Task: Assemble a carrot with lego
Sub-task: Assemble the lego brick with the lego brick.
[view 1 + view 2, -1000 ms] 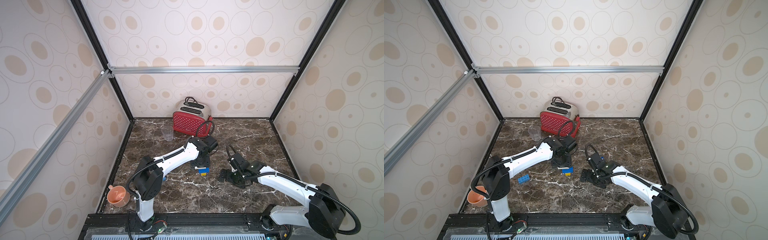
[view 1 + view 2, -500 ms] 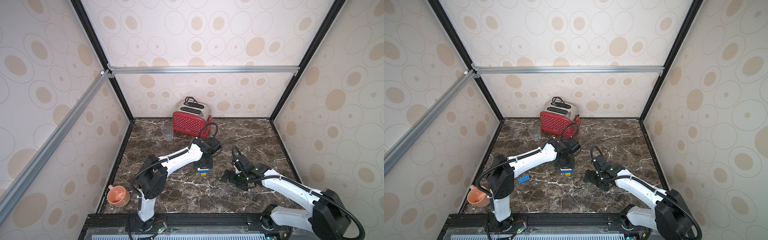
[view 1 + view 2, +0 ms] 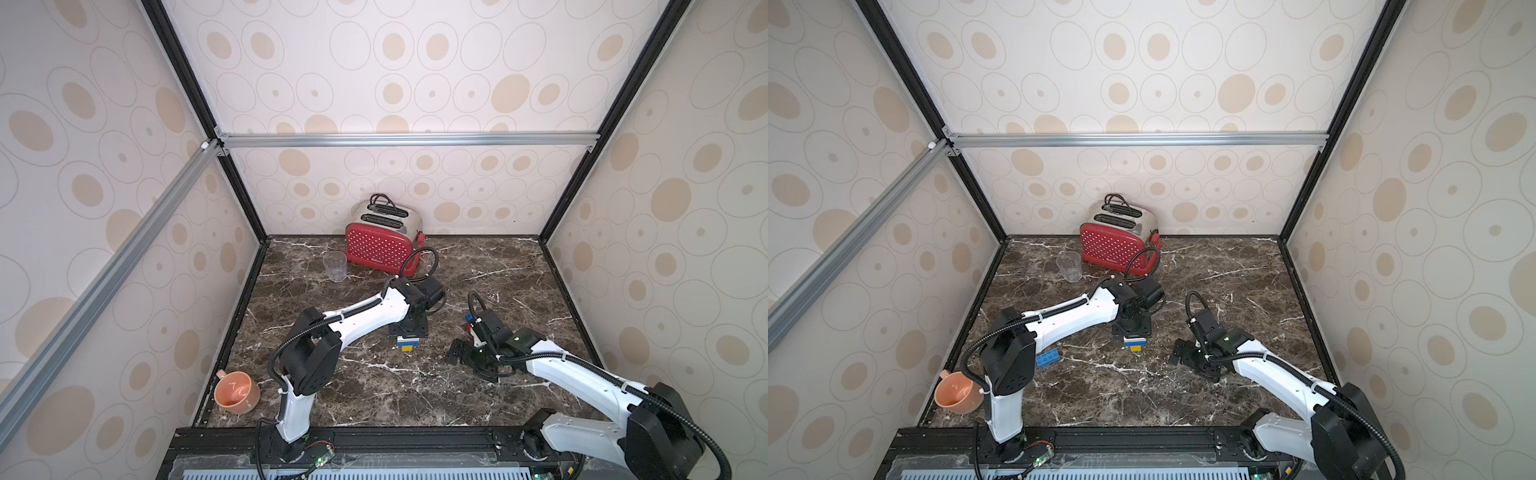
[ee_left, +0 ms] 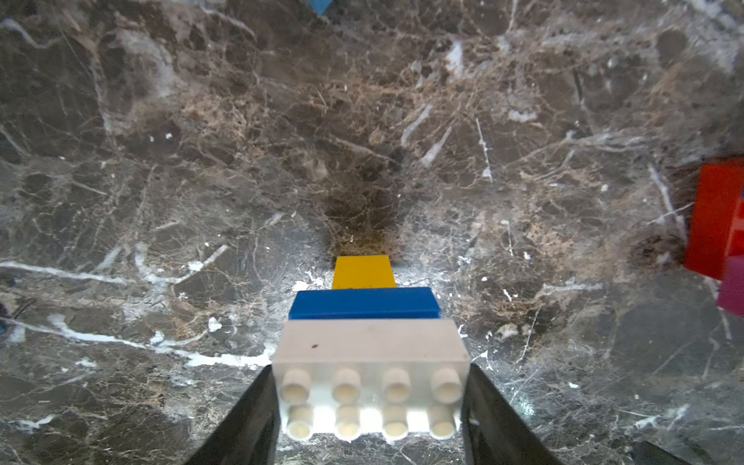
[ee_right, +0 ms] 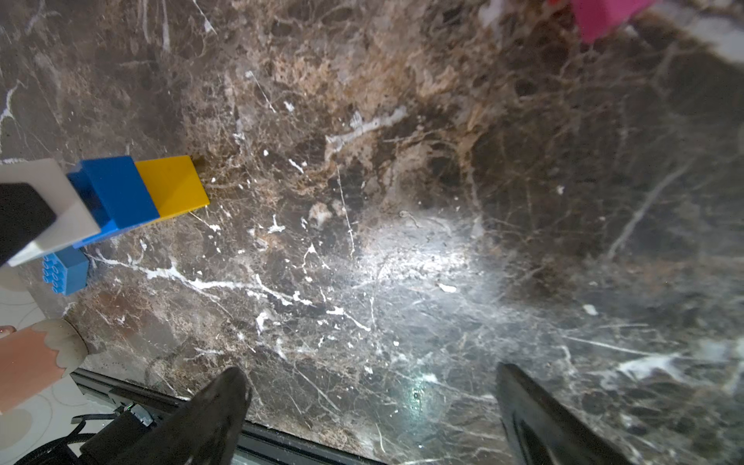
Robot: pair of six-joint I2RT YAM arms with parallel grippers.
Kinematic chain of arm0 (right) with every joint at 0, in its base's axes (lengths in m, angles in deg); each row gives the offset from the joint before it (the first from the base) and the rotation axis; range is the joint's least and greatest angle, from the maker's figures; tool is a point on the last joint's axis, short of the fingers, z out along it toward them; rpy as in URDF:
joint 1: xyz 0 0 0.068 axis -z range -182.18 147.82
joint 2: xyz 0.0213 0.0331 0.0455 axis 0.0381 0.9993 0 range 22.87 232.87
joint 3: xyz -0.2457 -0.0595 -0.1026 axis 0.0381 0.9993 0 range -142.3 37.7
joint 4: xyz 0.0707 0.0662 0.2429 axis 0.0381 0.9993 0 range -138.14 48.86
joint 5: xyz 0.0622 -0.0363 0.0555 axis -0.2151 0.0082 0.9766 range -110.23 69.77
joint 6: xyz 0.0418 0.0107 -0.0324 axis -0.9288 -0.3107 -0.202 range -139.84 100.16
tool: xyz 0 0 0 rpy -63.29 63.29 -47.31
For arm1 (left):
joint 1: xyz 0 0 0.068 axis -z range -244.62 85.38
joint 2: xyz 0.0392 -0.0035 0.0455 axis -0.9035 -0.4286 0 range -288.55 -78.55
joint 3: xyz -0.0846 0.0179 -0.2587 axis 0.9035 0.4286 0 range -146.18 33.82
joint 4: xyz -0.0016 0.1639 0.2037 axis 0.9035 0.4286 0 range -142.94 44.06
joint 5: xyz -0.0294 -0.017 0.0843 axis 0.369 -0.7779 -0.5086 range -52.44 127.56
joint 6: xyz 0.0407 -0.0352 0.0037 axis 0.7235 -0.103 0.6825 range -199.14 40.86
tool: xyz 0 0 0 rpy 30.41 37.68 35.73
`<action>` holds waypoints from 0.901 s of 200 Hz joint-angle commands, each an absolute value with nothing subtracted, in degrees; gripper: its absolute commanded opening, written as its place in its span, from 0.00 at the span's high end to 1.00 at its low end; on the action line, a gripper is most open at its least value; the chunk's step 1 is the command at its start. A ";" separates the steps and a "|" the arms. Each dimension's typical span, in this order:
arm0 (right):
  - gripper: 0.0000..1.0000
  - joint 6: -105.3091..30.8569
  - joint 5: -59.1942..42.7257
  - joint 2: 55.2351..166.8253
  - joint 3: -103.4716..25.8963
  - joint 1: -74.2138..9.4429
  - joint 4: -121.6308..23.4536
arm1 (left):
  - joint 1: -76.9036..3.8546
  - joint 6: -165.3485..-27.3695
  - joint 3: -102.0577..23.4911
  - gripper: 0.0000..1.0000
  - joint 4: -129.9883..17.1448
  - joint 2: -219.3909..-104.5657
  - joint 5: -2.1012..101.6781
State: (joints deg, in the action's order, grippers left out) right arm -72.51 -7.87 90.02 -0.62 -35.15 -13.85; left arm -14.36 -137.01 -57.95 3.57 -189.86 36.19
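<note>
the left gripper clamps the white top brick of the half-built carrot, white over blue over yellow, upright, its yellow tip seemingly touching the marble table. the right gripper hangs wide and empty nearby. the next layer looks due: fetch the loose blue brick and press it squarely onto the white studs.

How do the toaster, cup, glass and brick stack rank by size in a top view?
Largest to smallest:
1. toaster
2. cup, though it sits nearer the camera
3. glass
4. brick stack, partly hidden under the left gripper
</note>
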 commanded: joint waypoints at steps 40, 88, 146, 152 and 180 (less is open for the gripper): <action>0.01 -72.05 -7.34 89.43 -0.09 -34.44 -12.75 | -13.91 -137.71 -58.67 0.54 6.47 -190.90 36.46; 0.01 -71.97 -7.47 89.57 -0.27 -34.42 -12.72 | -13.82 -137.51 -57.40 0.54 6.95 -190.08 36.01; 0.01 -71.96 -7.68 89.63 -0.62 -34.43 -12.31 | -13.82 -137.71 -56.70 0.54 5.48 -190.75 36.55; 0.01 -71.90 -7.71 89.60 -0.62 -34.37 -12.28 | -13.82 -138.12 -55.91 0.54 4.30 -190.61 37.31; 0.01 -71.77 -7.75 89.53 -0.85 -34.34 -11.78 | -13.83 -138.73 -54.71 0.55 2.19 -191.56 40.15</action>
State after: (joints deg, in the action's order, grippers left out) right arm -71.98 -7.13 90.02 -0.60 -34.74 -13.51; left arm -14.36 -137.09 -56.59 2.78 -189.86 37.33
